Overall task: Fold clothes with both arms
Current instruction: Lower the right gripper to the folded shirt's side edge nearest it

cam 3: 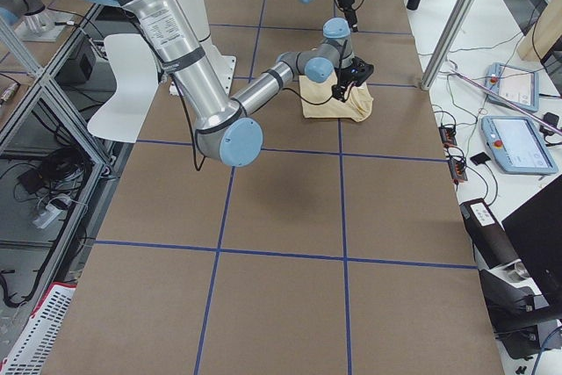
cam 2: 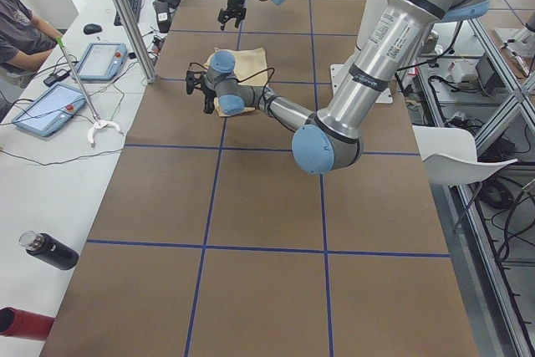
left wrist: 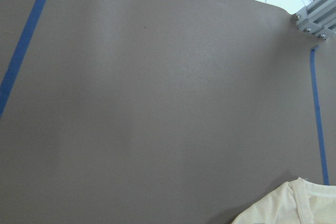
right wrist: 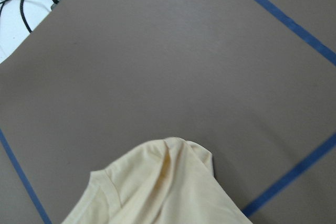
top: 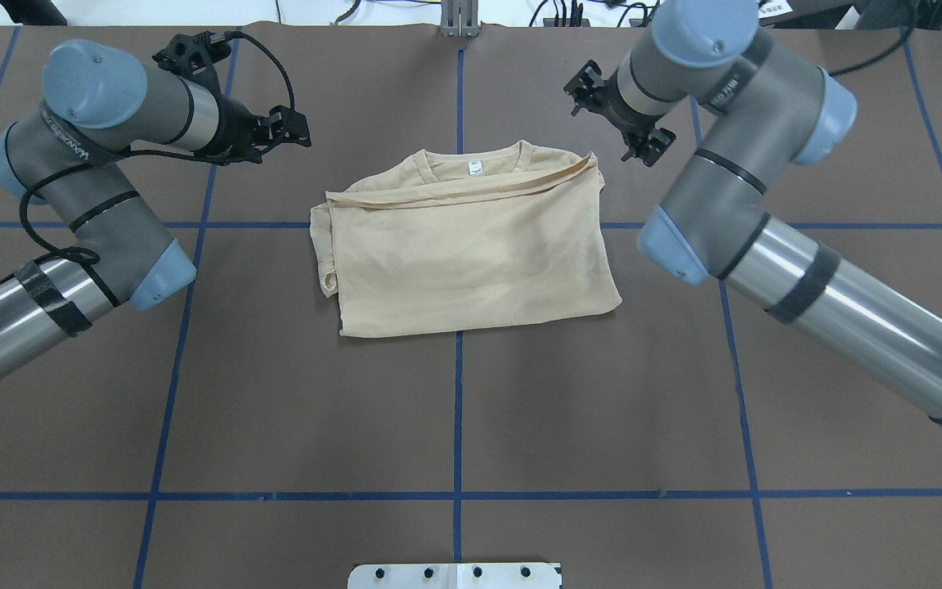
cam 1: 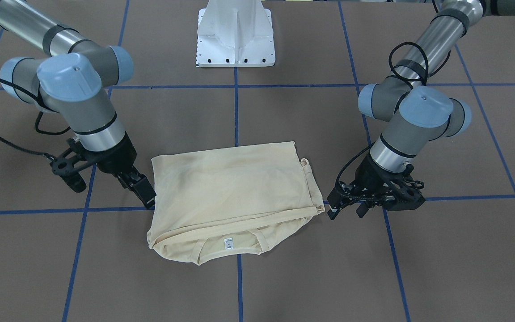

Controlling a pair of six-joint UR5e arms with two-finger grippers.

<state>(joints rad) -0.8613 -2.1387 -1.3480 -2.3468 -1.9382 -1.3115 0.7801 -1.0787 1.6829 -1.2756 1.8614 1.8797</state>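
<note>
Front-facing, the cream-yellow T-shirt [cam 1: 233,197] is lying folded into a rough rectangle in the middle of the brown table [cam 1: 257,286], its ribbed neck and small white neck label [cam 1: 228,243] turning toward the operators' side. The right gripper [cam 1: 143,190] is hanging at the shirt's edge on this view's left, fingers pointing down and standing open around nothing; the left gripper [cam 1: 335,203] is hovering just beside the opposite corner, and I cannot tell how its jaws are standing. Overhead, the shirt [top: 471,245] is sitting across the blue tape lines [top: 458,409], with the left arm [top: 87,164] coming in from one side and the right arm [top: 733,164] from the other, both wrists leaning over the far side near the collar, neither holding any cloth. From the table's left end, the near arm [cam 2: 368,81] is reaching out to the folded shirt [cam 2: 247,68], and a person [cam 2: 21,35] is sitting at a side bench with tablets [cam 2: 42,110]. From the right end, the shirt [cam 3: 338,98] is showing under the near arm's wrist. The left wrist camera is catching only a collar corner of the shirt [left wrist: 294,205] at the bottom of bare table. The right wrist camera is looking down on a bunched fold of the shirt [right wrist: 163,187] beside a tape line.
</note>
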